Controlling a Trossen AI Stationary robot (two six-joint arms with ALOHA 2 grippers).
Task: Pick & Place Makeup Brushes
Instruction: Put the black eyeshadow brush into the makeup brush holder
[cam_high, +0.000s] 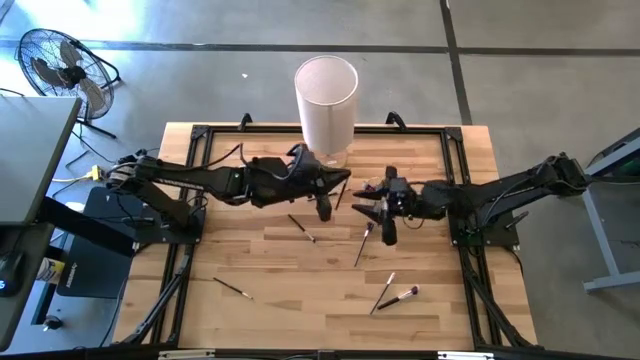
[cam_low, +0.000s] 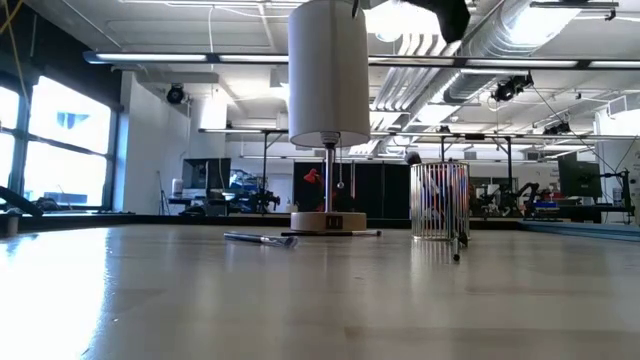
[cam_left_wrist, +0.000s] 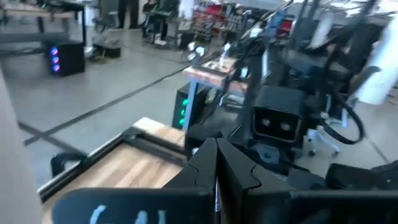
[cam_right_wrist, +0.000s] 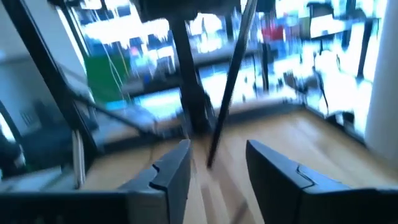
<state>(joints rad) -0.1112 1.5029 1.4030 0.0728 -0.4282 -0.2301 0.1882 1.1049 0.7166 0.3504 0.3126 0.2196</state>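
Note:
My left gripper (cam_high: 338, 186) hovers over the table's middle, just in front of the tall white cylinder (cam_high: 325, 103), and is shut on a dark makeup brush (cam_right_wrist: 227, 93). My right gripper (cam_high: 372, 203) faces it from the right with its fingers (cam_right_wrist: 171, 171) open, and the brush hangs just ahead of them, untouched. Several more brushes lie flat on the wood: one (cam_high: 302, 228) below the left gripper, one (cam_high: 364, 243) below the right gripper, one (cam_high: 232, 288) toward the near left, and two (cam_high: 395, 293) toward the near right. My left gripper pinches the dark brush between its two shut fingers (cam_left_wrist: 205, 165); only a thin sliver of it (cam_left_wrist: 216, 191) shows in the seam between them. The brush's handle (cam_high: 342, 196) slants down below the fingers and hangs clear of the table.
The white cylinder stands at the far middle on a small base (cam_low: 328, 222). A metal wire cup (cam_low: 440, 200) stands beside it in the low view, with a brush (cam_low: 456, 245) lying in front of it. Black frame rails (cam_high: 190, 190) run along the table's sides. A fan (cam_high: 62, 70) stands off the table's far left.

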